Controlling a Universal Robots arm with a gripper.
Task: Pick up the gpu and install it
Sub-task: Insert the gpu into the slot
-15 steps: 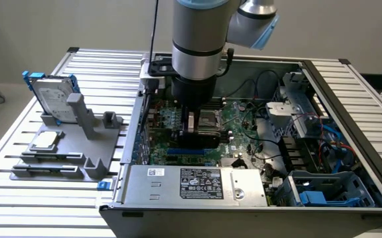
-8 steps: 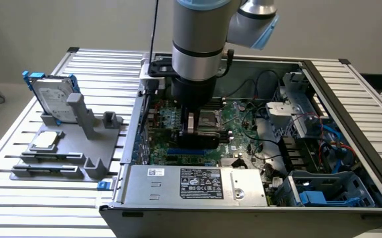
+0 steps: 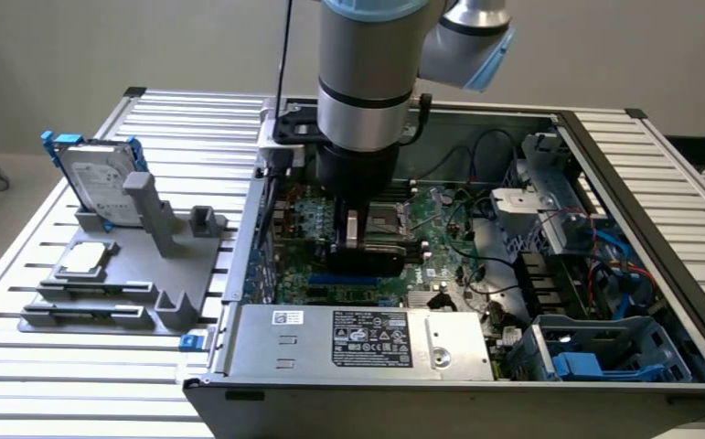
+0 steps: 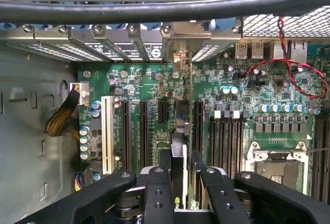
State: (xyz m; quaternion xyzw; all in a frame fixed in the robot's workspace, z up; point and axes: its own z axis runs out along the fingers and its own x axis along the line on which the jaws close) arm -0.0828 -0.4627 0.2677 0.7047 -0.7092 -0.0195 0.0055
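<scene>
Inside the open computer case [image 3: 571, 137], my gripper [image 3: 358, 236] hangs straight down over the motherboard [image 3: 438, 219]. It is opening around the gpu [image 3: 362, 259], whose black cover shows just below the fingers. In the wrist view the gpu [image 4: 178, 147] appears edge-on between my two fingers [image 4: 165, 163], with my gripper [image 4: 180, 158] opening around it. Its silvery end bracket [image 4: 179, 59] sits at the case's rear slot openings. The card stands upright over the black expansion slots [image 4: 143, 131], in line with one of them; whether it is seated I cannot tell.
A silver hard drive in a blue frame [image 3: 96, 174] stands on a grey fixture [image 3: 121, 274] at the exterior view's left. The power supply [image 3: 365, 343] lies along the case's near long side. Red and black wires [image 4: 294, 69], memory slots [image 4: 227, 134] and the processor socket [image 4: 273, 167] flank the card.
</scene>
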